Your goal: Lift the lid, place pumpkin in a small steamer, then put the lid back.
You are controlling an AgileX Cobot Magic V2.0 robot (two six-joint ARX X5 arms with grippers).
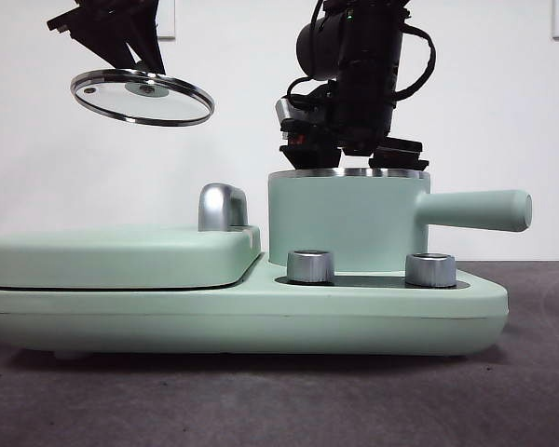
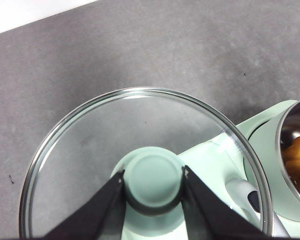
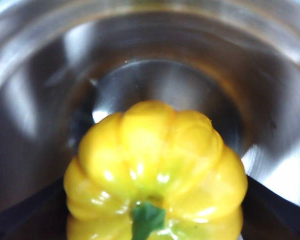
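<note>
Broadly, the biggest thing on the dark table (image 1: 540, 391) is the mint-green cooker base (image 1: 242, 312), with its flat griddle cover (image 1: 121, 256) on one side, a chrome handle (image 1: 222, 207) rising behind that cover, and two steel dials (image 1: 310, 265) on its front ledge. Standing on the base at the other side is the small steamer (image 1: 349, 219), upright, its steel rim uncovered and its long straight handle (image 1: 475, 209) pointing away from the griddle. Directly above the steamer's mouth hangs the right gripper (image 1: 354, 154), its tips down below the level of the rim. Its wrist view looks straight into the shiny steel bowl, where the pumpkin (image 3: 155, 180) sits between the two black jaws, one at each flank and opening, so the jaws are letting go of the pumpkin inside the pot; whether it touches the bottom cannot be told. High over the griddle side, well clear of the steamer, the left gripper (image 2: 153, 187) holds the lid (image 1: 142, 96) in the air, slightly tilted. Its jaws are narrowed onto the mint-green knob (image 2: 154, 180), one on each side and touching it, with the glass disc hanging beneath
</note>
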